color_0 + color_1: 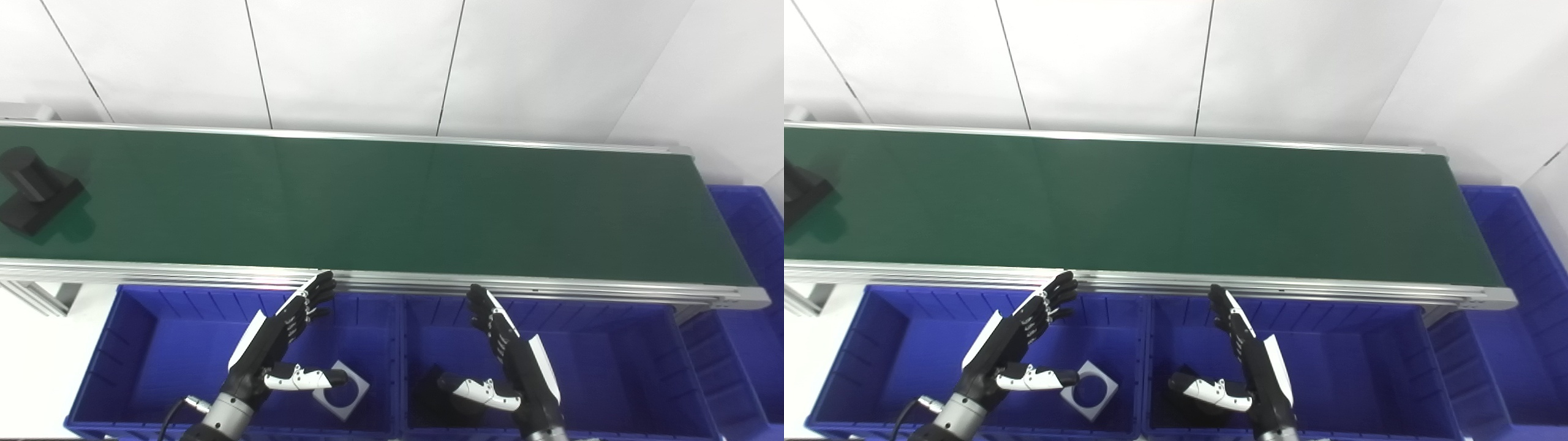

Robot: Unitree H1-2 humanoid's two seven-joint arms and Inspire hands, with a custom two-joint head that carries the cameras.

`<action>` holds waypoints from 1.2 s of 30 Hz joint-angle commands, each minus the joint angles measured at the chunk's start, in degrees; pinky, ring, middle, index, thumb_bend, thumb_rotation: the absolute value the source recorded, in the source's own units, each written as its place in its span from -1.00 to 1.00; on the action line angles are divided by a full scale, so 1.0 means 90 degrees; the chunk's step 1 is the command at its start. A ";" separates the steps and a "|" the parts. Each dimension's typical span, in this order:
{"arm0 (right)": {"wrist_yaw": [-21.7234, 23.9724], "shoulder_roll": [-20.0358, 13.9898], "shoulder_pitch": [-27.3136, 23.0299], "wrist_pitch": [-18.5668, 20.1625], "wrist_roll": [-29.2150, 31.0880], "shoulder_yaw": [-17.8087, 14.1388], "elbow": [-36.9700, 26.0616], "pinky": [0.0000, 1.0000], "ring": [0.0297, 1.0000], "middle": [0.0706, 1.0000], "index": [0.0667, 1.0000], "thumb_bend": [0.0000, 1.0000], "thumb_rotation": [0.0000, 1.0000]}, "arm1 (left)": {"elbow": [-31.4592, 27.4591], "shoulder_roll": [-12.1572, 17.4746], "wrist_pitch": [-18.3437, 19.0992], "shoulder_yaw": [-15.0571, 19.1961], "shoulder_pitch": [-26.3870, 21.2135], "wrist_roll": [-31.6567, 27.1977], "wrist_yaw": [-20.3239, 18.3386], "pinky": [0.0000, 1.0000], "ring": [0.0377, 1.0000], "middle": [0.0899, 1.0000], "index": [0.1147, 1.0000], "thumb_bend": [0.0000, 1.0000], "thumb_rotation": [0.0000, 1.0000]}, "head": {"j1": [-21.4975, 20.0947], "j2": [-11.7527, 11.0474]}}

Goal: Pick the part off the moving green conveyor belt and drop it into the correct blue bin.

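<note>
A black part (33, 190), a square base with an upright cylinder, rides on the green conveyor belt (392, 208) at its far left end; the right eye view shows only its corner (799, 193). My left hand (278, 343) is open and empty, hovering over the left blue bin (141, 331) just in front of the belt rail. My right hand (511, 358) is open and empty over the middle blue bin (612, 343). Both hands are far right of the part.
A grey square plate with a round hole (342, 390) lies in the left bin. A dark part (438, 398) lies in the middle bin, partly hidden by my right thumb. A third blue bin (750, 245) stands at the belt's right end.
</note>
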 commanded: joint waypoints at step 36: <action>-0.0004 0.0017 -0.0018 -0.0034 0.0037 0.0000 -0.0217 0.76 0.86 0.85 0.87 0.83 -0.22 | -0.0208 0.0050 -0.0046 0.0002 -0.0075 -0.0125 -0.0127 0.71 0.81 0.83 0.81 0.66 -0.54 | 0.0045 -0.0008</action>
